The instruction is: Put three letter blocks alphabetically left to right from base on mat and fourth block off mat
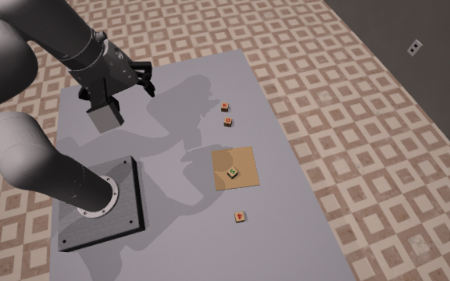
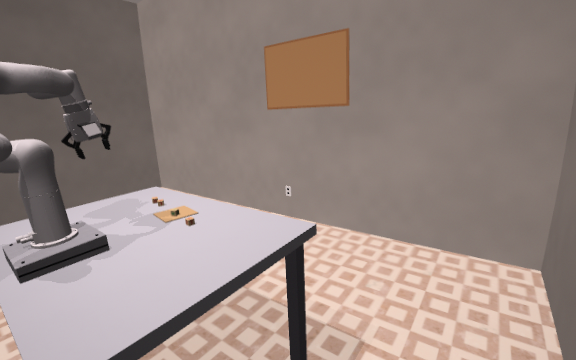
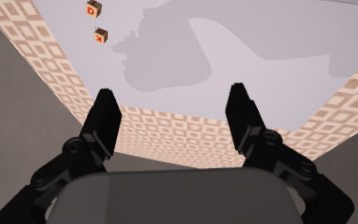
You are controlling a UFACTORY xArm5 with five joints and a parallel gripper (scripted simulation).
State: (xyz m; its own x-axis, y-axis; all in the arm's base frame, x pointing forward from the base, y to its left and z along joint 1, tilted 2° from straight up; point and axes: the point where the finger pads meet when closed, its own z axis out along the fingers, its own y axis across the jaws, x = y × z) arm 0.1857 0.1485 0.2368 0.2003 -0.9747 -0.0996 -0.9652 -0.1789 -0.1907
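My gripper (image 1: 134, 99) (image 2: 95, 152) (image 3: 172, 99) is open and empty, high above the table, left of all blocks in the top view. The tan mat (image 1: 244, 160) (image 2: 188, 212) lies flat. A block with a green S on top (image 1: 232, 172) (image 2: 175, 212) sits on it, turned askew. Off the mat, beyond its upper edge in the top view, stand the red X block (image 1: 225, 106) (image 2: 155, 200) (image 3: 100, 35) and the red D block (image 1: 228, 122) (image 2: 161, 202) (image 3: 93, 9), close together but apart. The red 4 block (image 1: 240, 217) (image 2: 190, 221) lies off the mat's lower side.
The robot's base plate (image 1: 127, 187) (image 2: 93, 235) stands on the grey table (image 1: 287, 234) (image 2: 193, 270), left of the mat in the top view. The table's far edge runs a little beyond the blocks and the mat. Arm shadows fall across the table and part of the mat.
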